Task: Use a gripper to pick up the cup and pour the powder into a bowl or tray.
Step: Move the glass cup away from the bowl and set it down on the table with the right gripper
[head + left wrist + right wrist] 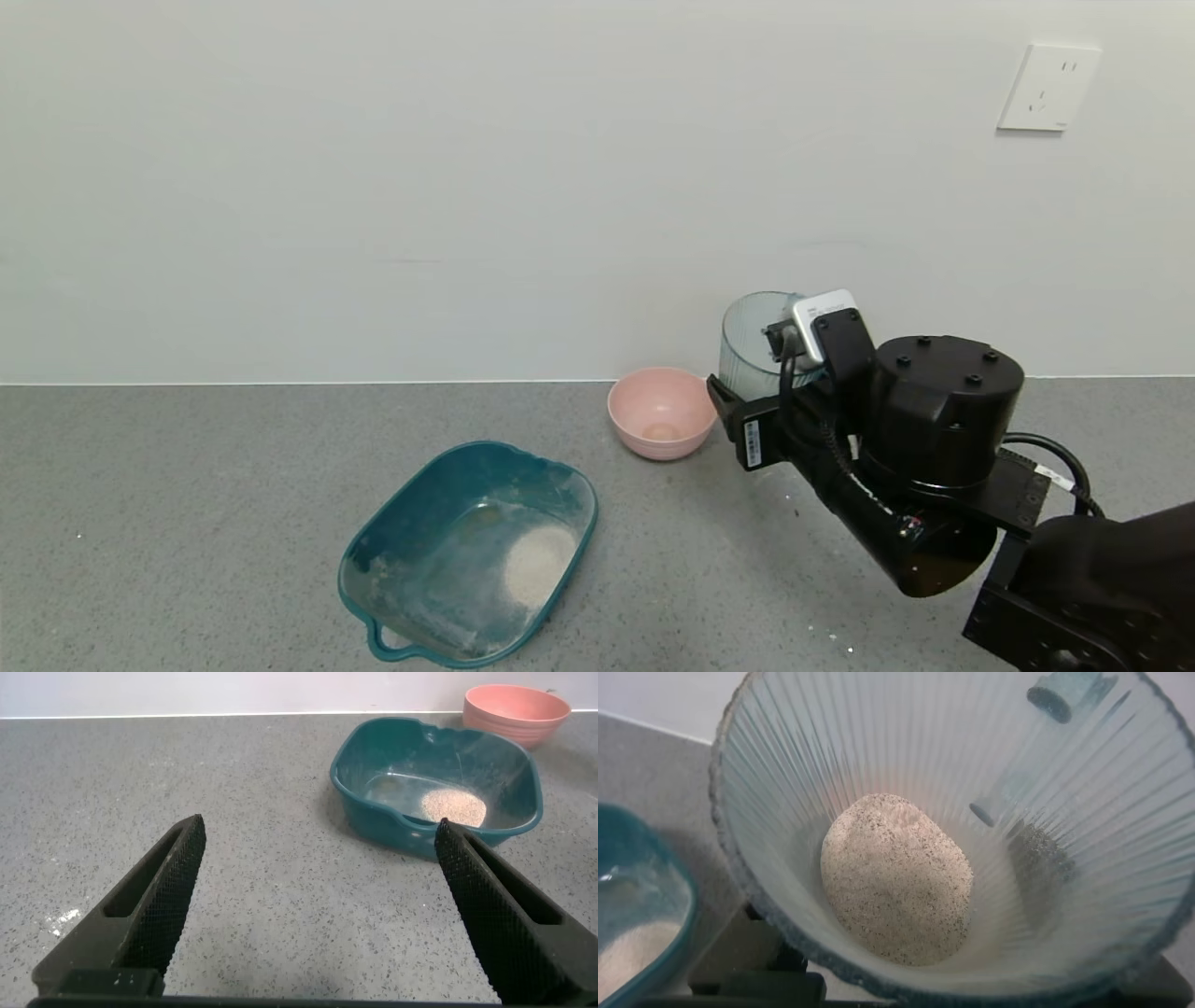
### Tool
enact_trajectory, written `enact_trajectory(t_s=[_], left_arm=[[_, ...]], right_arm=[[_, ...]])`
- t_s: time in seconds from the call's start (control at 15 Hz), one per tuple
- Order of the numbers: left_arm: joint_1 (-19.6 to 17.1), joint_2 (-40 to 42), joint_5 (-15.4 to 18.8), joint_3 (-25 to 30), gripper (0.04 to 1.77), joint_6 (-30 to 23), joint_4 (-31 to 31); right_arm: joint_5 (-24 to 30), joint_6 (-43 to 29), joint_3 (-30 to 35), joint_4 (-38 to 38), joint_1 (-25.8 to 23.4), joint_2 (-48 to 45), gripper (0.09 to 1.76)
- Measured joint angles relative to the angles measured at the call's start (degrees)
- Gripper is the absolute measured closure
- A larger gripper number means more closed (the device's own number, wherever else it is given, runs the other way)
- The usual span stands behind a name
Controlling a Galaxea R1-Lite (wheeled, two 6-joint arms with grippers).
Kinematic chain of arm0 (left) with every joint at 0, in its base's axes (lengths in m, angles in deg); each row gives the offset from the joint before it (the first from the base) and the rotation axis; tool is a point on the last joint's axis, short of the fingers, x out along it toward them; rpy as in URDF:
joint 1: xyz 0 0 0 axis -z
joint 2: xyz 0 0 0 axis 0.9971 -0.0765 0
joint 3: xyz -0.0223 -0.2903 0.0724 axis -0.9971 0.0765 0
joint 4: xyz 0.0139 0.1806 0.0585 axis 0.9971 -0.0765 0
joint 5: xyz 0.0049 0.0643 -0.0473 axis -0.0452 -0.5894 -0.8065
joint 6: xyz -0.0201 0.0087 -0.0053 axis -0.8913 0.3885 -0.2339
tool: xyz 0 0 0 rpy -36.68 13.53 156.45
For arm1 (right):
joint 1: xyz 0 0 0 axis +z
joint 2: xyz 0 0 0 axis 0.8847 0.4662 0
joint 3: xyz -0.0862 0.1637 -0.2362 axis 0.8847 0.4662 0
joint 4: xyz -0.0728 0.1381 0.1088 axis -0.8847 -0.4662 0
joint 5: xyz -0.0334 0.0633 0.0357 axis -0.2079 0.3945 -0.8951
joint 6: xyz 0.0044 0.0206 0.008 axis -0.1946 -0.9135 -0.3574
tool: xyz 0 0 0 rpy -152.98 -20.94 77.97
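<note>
A small round pink plastic bowl [661,412] sits on the speckled grey countertop [187,523], near the far white wall [373,187]; a white wall socket [1047,88] hangs far right

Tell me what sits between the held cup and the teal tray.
In the head view, the pink bowl sits on the counter between the cup, held by the right hand, and the teal tray; otherwise bare grey counter.

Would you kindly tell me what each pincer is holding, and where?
The right pincer grips the cup low on its ribbed side wall; the left pincer holds nothing.
</note>
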Motion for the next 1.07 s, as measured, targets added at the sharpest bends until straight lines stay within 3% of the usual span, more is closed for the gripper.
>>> enact_trajectory(t_s=[0.33, 0.73, 1.07], left_arm=[[0.00, 0.00, 0.00, 0.00, 0.05, 0.02, 0.00], [0.00, 0.00, -0.02, 0.00, 0.05, 0.00, 0.00], [0.00, 0.00, -0.02, 0.00, 0.05, 0.00, 0.00]], right_arm=[[0.84, -6.08, 1.32, 1.35, -6.07, 0.44, 0.51], [5.06, -12.19, 1.71, 1.57, -9.37, 6.01, 0.51], [8.40, -13.13, 0.06, 3.61, -13.42, 12.70, 0.51]])
